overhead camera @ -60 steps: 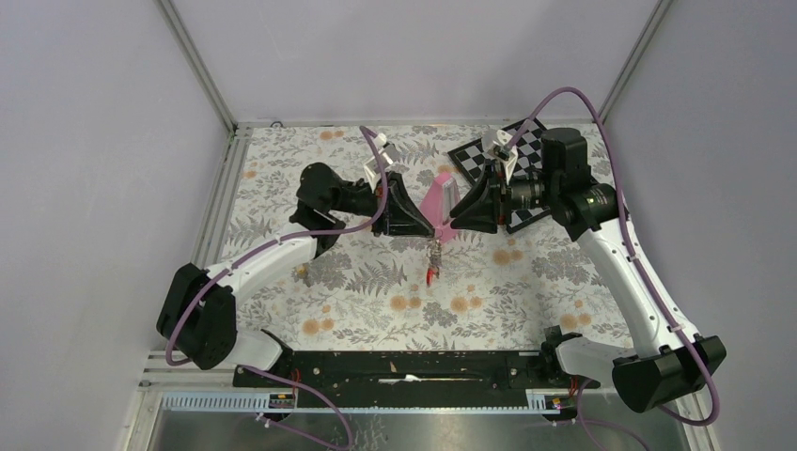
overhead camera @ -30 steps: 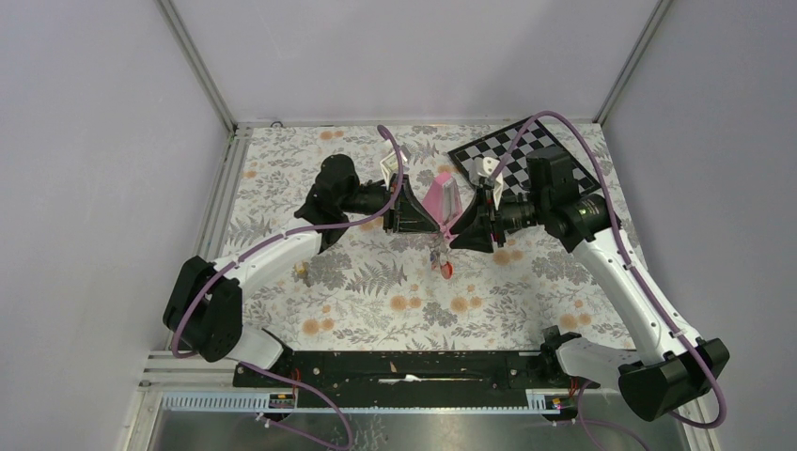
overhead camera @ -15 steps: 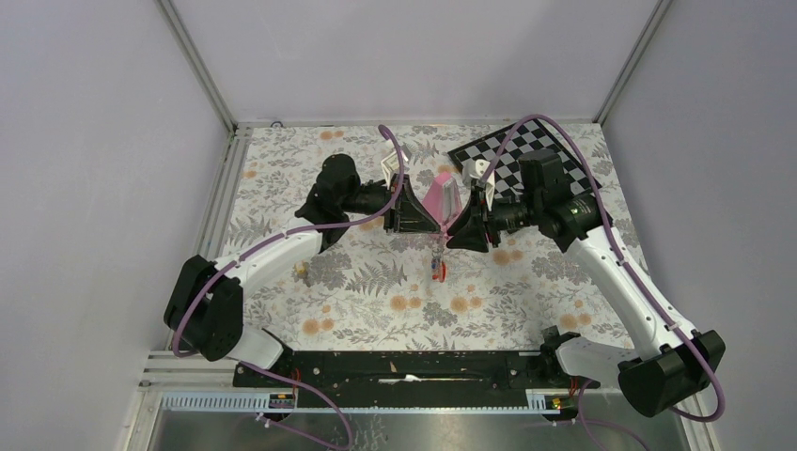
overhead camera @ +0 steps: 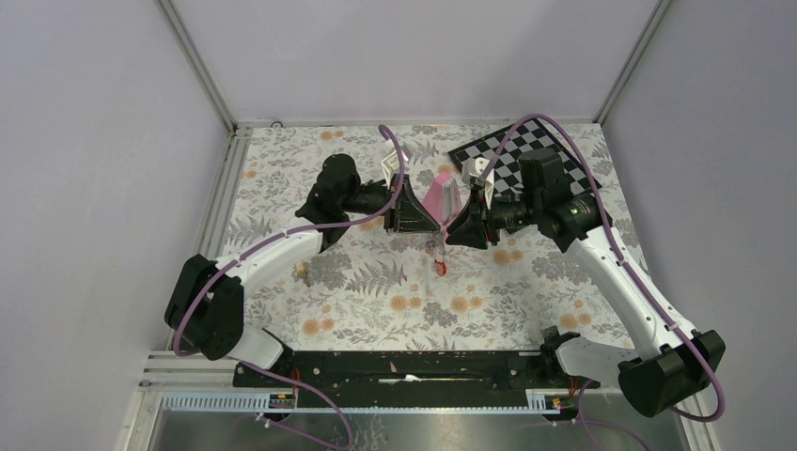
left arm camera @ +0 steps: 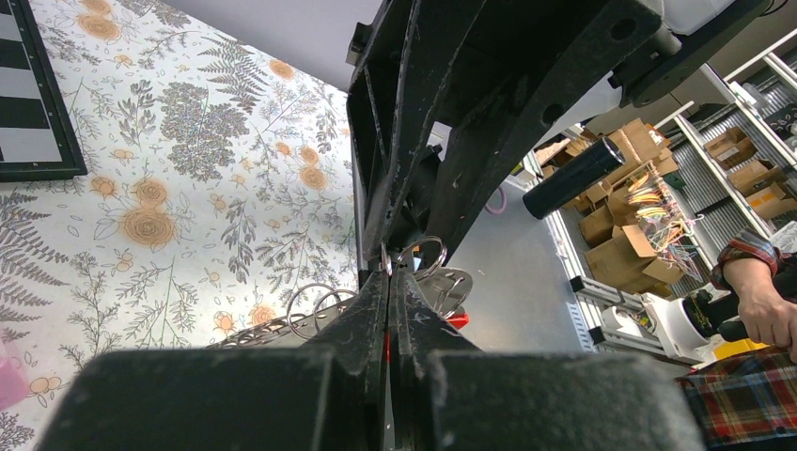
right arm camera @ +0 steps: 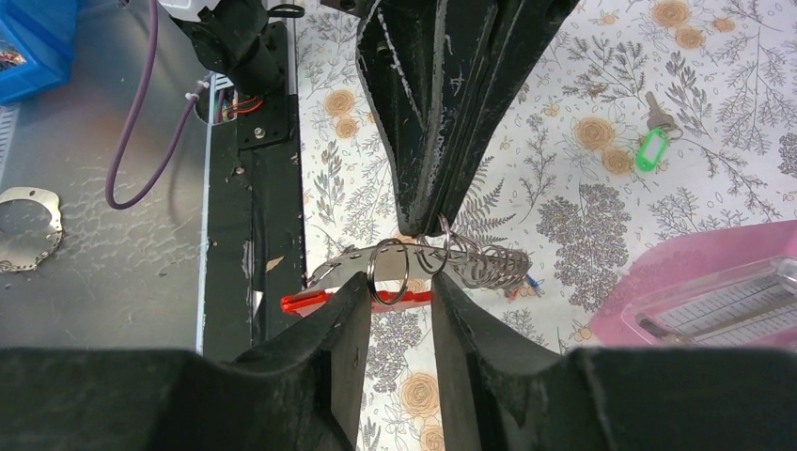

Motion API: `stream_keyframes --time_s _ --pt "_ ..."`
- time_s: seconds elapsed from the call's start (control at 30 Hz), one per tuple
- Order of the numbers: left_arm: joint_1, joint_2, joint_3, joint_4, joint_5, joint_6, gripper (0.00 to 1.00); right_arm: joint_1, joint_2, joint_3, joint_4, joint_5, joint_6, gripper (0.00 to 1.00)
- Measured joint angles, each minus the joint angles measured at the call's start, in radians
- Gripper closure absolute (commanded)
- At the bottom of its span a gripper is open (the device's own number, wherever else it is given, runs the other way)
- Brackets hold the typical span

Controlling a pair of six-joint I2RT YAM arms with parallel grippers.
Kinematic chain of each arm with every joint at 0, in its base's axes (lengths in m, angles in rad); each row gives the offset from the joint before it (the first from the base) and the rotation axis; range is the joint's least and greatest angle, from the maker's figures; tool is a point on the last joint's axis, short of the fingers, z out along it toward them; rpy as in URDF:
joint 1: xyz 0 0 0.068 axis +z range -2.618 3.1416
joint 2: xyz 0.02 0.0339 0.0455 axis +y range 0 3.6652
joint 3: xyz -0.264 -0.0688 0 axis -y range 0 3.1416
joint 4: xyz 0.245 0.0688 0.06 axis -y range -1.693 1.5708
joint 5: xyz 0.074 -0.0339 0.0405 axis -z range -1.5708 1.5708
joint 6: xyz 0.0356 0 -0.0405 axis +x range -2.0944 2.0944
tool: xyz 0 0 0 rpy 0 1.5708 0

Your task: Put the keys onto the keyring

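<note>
L fingers (left arm camera: 389, 310) pinching keyring (right arm camera: 414, 268), R fingers (right arm camera: 399, 310) slightly spread beside it

You see a shiny metal keyring (right arm camera: 442, 263) with a glossy red plastic bar, matt, scuffed black gripper fingers (right arm camera: 329, 348), and a translucent pink plastic pyramid (right arm camera: 714, 291) on printed floral cloth (right arm camera: 601, 132).

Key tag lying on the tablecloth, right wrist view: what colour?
Green. The key tag shows best in the right wrist view, lying on the floral cloth.
</note>
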Motion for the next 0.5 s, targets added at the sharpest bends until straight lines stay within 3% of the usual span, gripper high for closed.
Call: stream_keyframes --time_s 0.5 --pt "0.0 0.0 0.0 -0.024 0.002 0.014 1.0 0.0 0.0 -0.001 0.006 0.014 0.007 0.94"
